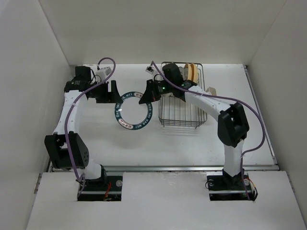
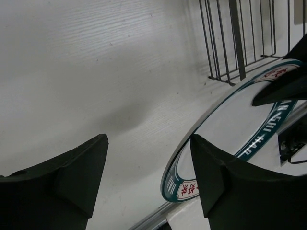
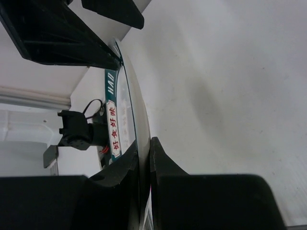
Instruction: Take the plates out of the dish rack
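Here the right hand (image 3: 145, 146), reaching left, pinches the teal-rimmed plate (image 1: 133, 111); the left hand (image 2: 148, 139) hovers spread opposite.

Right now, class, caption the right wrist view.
Right gripper, jaws shut on the teal-rimmed plate, left gripper at its far edge.

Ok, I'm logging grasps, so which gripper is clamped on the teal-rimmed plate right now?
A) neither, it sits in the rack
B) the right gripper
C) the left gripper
B: in the right wrist view the right gripper pinches the rim of the teal-rimmed plate, while the left gripper is open beside it.
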{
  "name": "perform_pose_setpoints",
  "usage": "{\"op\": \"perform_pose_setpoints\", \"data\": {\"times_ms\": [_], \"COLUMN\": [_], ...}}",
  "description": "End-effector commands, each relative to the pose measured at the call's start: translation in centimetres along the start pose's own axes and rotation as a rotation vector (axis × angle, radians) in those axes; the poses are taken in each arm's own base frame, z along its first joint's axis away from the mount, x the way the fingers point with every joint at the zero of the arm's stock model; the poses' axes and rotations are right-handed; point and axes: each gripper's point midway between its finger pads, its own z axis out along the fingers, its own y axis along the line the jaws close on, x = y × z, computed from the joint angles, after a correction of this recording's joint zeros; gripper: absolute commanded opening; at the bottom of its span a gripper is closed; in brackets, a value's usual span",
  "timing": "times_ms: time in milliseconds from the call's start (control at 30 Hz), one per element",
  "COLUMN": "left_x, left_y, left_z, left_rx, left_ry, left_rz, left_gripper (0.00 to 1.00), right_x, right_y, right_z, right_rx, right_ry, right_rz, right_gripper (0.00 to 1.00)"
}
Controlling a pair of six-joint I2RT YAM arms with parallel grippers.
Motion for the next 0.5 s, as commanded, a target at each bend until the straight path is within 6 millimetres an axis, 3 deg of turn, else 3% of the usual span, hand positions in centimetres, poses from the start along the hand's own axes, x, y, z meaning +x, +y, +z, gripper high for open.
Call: {"op": "perform_pose_setpoints", "data": {"times_ms": [0, 67, 300, 467], "left_x": [1.6, 2.0, 4.6, 6.2], "left_y": [-0.6, -1.9, -4.0, -5.0], "left_z": [0.2, 0.0, -1.0, -1.6], "left_rx": [0.060, 0.129, 0.262, 0.339], "left_ry": [0.059, 0.068, 0.179, 0.247], "left_rz": [0.015, 0.006, 0.009, 0.002], "left_gripper": [0.64, 0.45, 0.00, 0.00], "right_x": [-2.8, -3.0, -3.2, -3.7], "right_y": [4.4, 4.3, 4.0, 4.0], "right_z": [0.3, 0.4, 0.6, 0.8], "right_rx": [-0.170, -0.171, -0.163, -0.156], "right_ry": [-0.050, -0.050, -0.055, -0.067], "right_rz": [-0.117, -0.118, -0.118, -0.125], "right_gripper": [0.00, 0.00, 0.00, 0.00]}}
